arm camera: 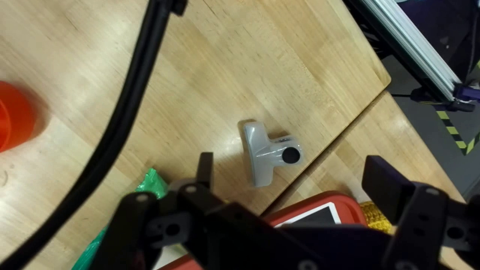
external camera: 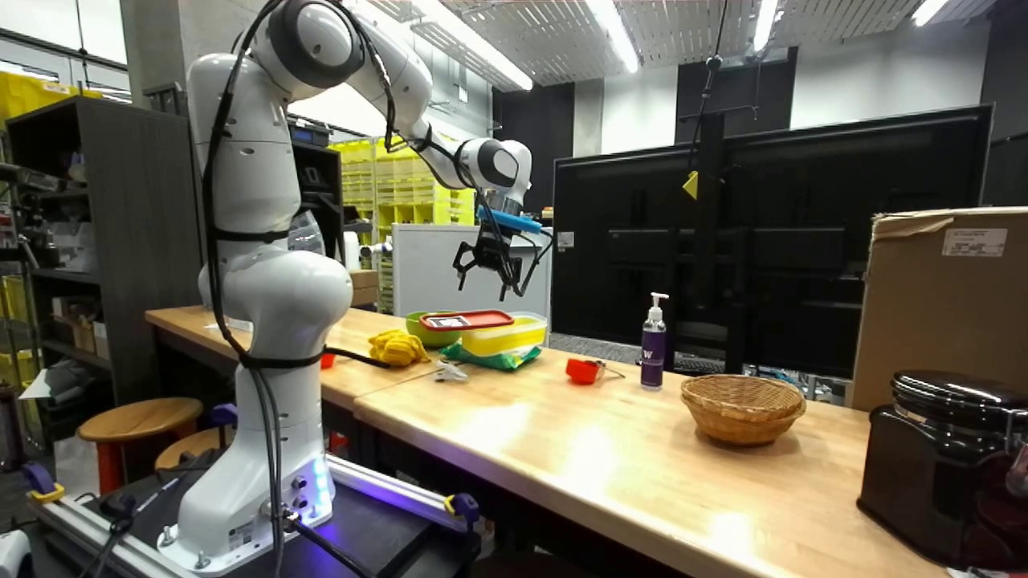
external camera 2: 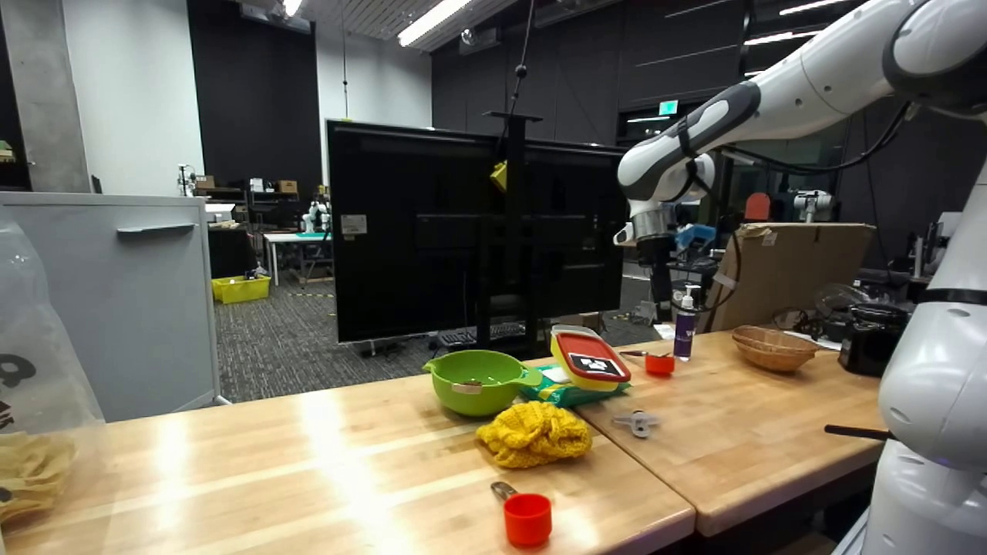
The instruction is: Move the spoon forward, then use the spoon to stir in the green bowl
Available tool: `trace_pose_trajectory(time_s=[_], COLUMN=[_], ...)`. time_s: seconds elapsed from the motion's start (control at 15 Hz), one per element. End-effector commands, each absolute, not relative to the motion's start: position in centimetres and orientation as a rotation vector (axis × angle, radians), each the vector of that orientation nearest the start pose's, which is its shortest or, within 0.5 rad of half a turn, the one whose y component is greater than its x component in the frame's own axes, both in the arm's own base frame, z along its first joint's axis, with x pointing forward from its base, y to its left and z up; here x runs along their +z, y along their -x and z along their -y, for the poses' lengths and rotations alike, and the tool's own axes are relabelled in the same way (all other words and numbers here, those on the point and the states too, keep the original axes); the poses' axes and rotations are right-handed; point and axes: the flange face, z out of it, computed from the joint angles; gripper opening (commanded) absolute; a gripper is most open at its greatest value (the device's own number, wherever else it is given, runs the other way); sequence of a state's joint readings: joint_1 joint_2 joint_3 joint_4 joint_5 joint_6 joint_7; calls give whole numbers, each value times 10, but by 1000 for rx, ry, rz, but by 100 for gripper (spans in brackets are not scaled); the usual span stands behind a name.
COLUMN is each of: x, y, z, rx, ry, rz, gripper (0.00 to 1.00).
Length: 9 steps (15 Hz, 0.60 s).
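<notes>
Presumably to take a spoon I can't make out, I hold the gripper (external camera: 483, 287) spread and empty above the table (external camera: 610, 457), while the green bowl (external camera 2: 466, 404) sits just beside the cloth (external camera 2: 536, 438), mouth up, as stirring would need.

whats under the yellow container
A green packet sticks out from beneath the yellow container in both exterior views. The packet's middle, and anything else directly underneath, is covered and cannot be seen.
</notes>
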<state>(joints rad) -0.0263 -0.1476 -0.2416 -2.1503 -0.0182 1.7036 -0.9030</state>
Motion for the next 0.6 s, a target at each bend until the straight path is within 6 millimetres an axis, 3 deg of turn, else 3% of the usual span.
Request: trace_pose_trajectory(time_s=[0.0, 0.53], x=[444, 432], y=[-481, -568], z=[159, 240], rx=[359, 280], ry=[2804, 2745], rz=[971, 1030], gripper=[100, 100])
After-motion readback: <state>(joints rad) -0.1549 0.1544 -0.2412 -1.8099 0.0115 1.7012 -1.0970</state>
